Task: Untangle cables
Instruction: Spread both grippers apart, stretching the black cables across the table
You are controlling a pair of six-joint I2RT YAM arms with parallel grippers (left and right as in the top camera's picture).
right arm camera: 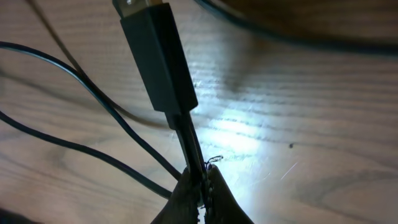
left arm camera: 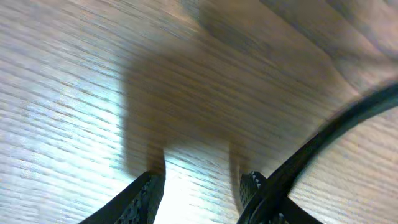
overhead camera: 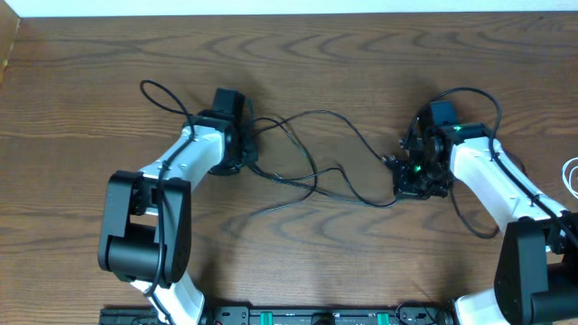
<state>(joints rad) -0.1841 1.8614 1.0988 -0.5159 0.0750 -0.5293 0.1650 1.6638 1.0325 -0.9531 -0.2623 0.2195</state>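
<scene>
Observed from the near side of the desk (overhead camera: 343, 54). Its far edge ran straight across behind both arms, with a broad strip of bare wood between that edge and the arms. A corner of the desk showed at the far left. More bare wood lay on the near side, between the two arm bases.

The black cable (overhead camera: 318, 112) lay in loose, crossing loops on the middle of the desk, spanning the ground between the two claws. The white cable (overhead camera: 571, 176) lay well apart from it, at the extreme right margin of the overhead view, beyond the right arm.

Right claw (right arm camera: 202, 183): fingers pressed together, pinching the black cable just behind its plug (right arm camera: 155, 56). The plug stood clear above the fingertips. Two further strands of the same cable passed on the desk just beside the claw.

Left claw (left arm camera: 199, 193): fingers spread, bare wood visible between them, nothing gripped. It stood at the left end of the loops. A dark cord (left arm camera: 323, 140) ran close past the outside of one finger; the view was blurred and I could not tell which cord it was, nor whether it touched.
</scene>
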